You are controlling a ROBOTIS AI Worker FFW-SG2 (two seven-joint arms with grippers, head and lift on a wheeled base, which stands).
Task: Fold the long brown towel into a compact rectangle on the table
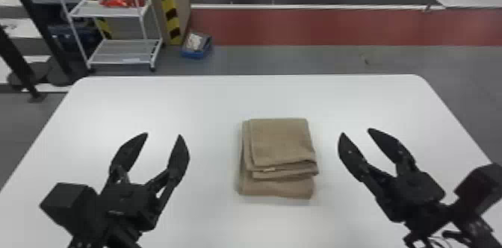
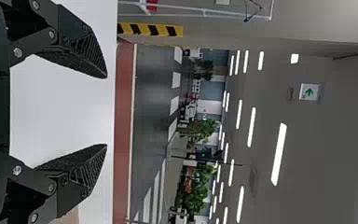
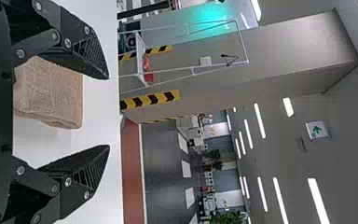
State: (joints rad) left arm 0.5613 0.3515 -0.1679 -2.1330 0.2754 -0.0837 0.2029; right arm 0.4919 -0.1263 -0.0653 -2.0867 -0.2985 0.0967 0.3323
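- Your left gripper [image 1: 164, 134] and right gripper [image 1: 356, 132]: fingers spread wide, both empty.
- Between them, the brown towel [image 1: 282, 142] lies folded on the table [image 1: 186, 98]; pinch its uneven near layers together.
- Its far side looks neater; expect light, soft, floppy cloth.

The white worktop [image 1: 179, 98] bears the brown towel [image 1: 280, 140], seemingly in uneven layers, well in from its far edge.
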